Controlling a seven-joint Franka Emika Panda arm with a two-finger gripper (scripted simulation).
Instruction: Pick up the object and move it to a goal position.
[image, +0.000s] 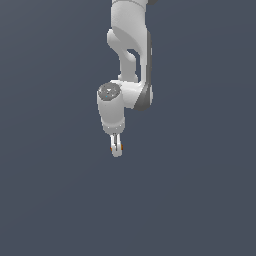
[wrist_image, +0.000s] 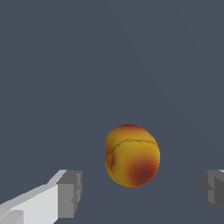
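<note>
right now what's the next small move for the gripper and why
Probably lower the open gripper. In the wrist view the ball sits between the two grey pads, clear of both, so the gripper is open and seems lined up. The exterior view barely shows the ball, so height is uncertain.

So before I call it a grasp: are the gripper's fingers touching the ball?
Apart. The wrist view shows the ball between the fingers of the gripper, with bare background on both sides of it.

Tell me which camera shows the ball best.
The wrist view: the ball shows clearly in it, orange-yellow with red patches, lying between the open gripper fingers. The exterior view gives only orange specks beside the fingertips.
</note>
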